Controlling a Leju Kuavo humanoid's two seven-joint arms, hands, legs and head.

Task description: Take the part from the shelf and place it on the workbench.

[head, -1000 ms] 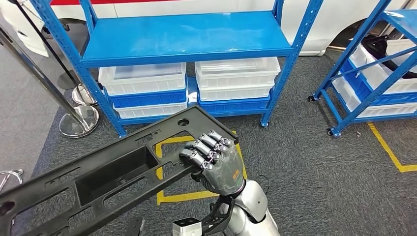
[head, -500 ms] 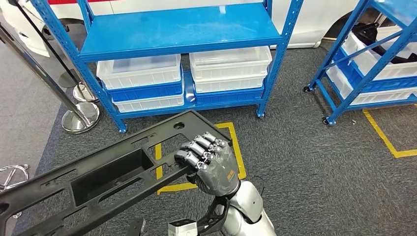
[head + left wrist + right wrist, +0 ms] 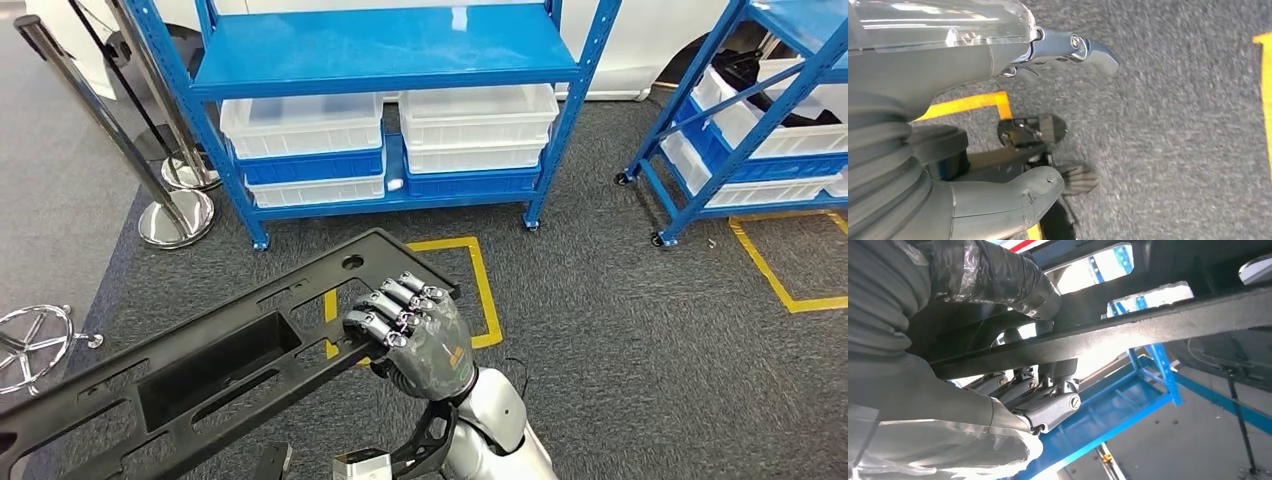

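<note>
A long black plastic part [image 3: 200, 365] with several cut-outs and a deep rectangular pocket hangs tilted above the carpet, running from lower left to the centre in the head view. My right hand [image 3: 415, 335] grips its near edge close to the upper end, fingers curled over the top. In the right wrist view the same fingers [image 3: 1048, 405] wrap a black bar of the part [image 3: 1158, 325]. My left hand [image 3: 963, 65] hangs over the grey carpet, thumb [image 3: 1013, 200] and fingers apart, holding nothing.
A blue shelf [image 3: 385, 50] stands ahead, with white bins [image 3: 480, 115] on its lower level. A second blue shelf [image 3: 745, 140] is at the right. Chrome stanchion bases [image 3: 175, 218] stand at the left. Yellow tape [image 3: 482, 290] marks the carpet.
The whole picture has shifted, so the camera has moved; the blue shelf now sits a little farther off and more to the right. My right hand keeps its grip on the part.
</note>
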